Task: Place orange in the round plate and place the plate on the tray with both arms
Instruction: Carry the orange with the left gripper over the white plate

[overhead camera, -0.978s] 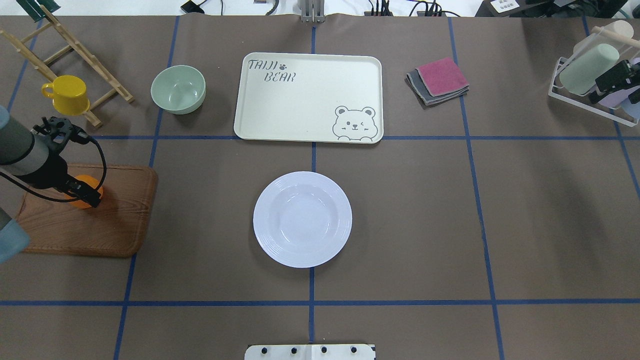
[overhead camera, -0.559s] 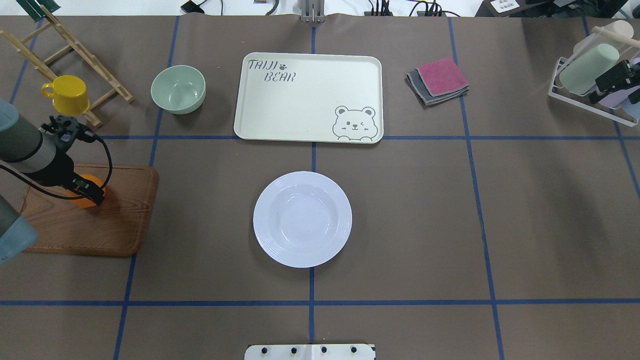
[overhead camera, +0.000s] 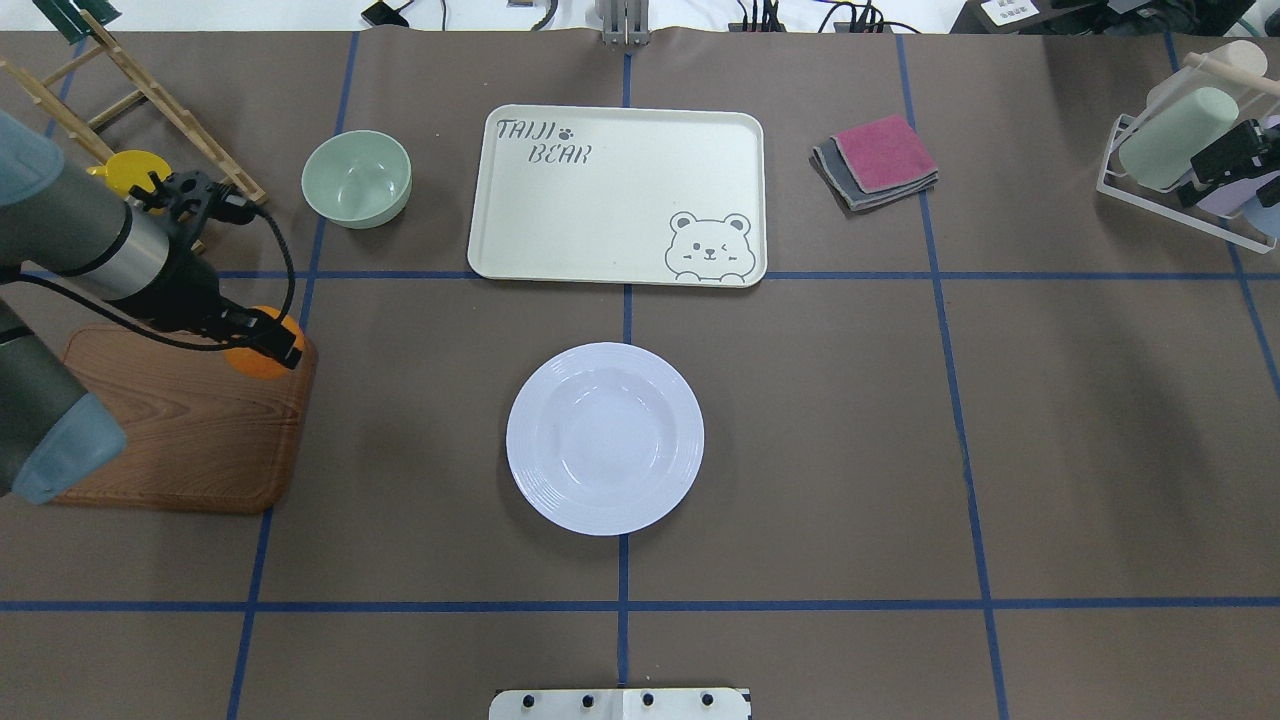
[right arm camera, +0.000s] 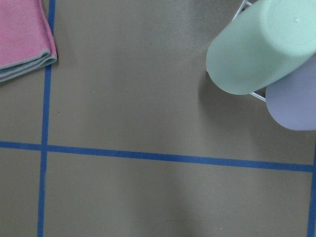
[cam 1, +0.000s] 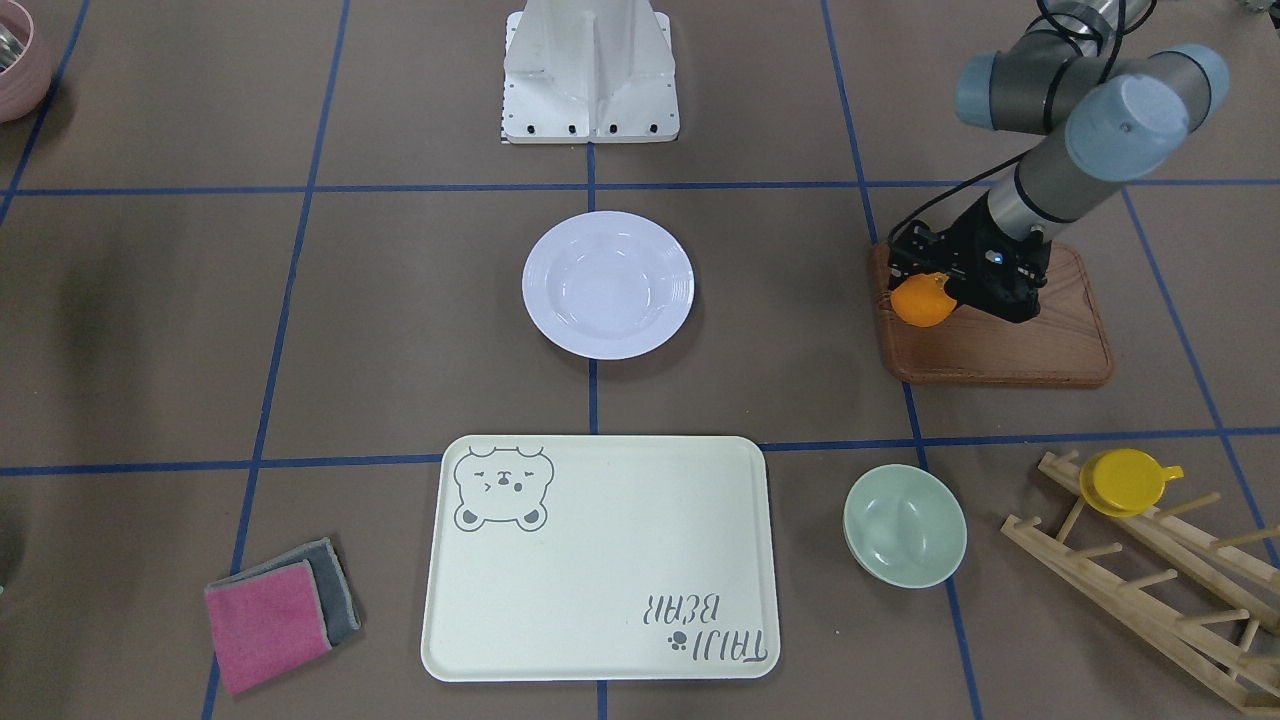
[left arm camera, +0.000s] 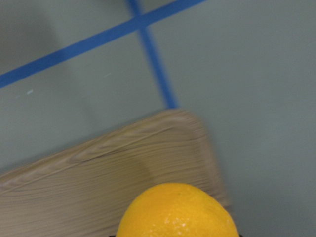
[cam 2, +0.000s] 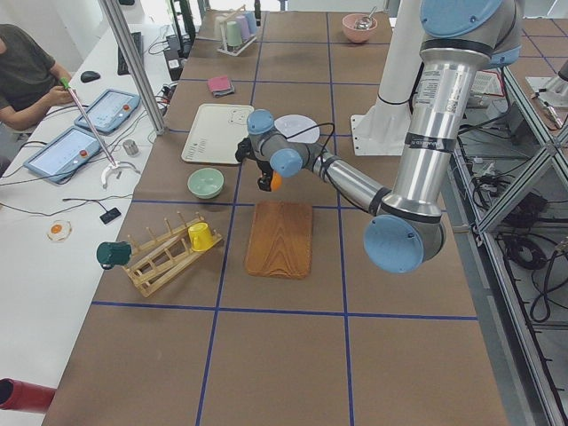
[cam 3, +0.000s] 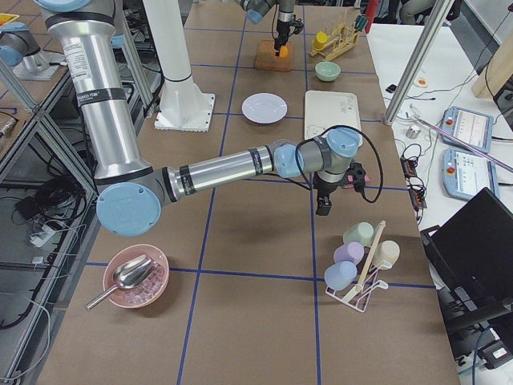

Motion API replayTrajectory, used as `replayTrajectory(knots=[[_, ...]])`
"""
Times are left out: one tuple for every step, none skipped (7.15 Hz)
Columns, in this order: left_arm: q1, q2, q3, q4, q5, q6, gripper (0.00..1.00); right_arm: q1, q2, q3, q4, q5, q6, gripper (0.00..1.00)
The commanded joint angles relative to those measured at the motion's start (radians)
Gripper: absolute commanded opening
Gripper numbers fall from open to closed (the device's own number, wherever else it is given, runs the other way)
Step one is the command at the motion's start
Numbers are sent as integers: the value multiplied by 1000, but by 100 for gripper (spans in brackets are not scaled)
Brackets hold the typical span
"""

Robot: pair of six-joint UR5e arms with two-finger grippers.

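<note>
My left gripper (overhead camera: 268, 347) is shut on the orange (overhead camera: 255, 360) and holds it in the air over the far right corner of the wooden board (overhead camera: 180, 430). The front-facing view shows the same orange (cam 1: 918, 302) in the black fingers, and it fills the bottom of the left wrist view (left arm camera: 177, 212). The round plate (overhead camera: 605, 438) lies bare at the table's middle, well to the right of the orange. Behind it sits the tray (overhead camera: 615, 200), with nothing on it. My right gripper (overhead camera: 1228, 158) hangs at the far right by the cup rack; it is open.
A pale-green bowl (overhead camera: 357, 178) stands left of the tray. A yellow cup (overhead camera: 125, 170) hangs on a wooden rack (overhead camera: 150, 95) behind the left arm. Folded cloths (overhead camera: 875, 160) lie right of the tray. A white cup rack (overhead camera: 1170, 140) stands far right. A person (cam 2: 22, 71) sits beyond the table.
The left arm has risen and carried the orange to the right and away from the robot, from the board's middle to above its far right corner. The plate and tray have not moved.
</note>
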Motion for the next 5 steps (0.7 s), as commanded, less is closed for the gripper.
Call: replayTrajectory(knots=[[150,-179,-14,11,7,-313,0,0,-4,4,0,2,0,100],[222,-275,-13,80,118,-381,0,0,-2,5,0,2,0,100],[293,-381,9,219,208,-383,0,0,-4,7,0,3,0,100],[333,-430,65,248,275,-384,0,0,-4,11,0,5,0,100],[365,-483,148,247,318,-386,0,0,-5,11,0,5,0,100]])
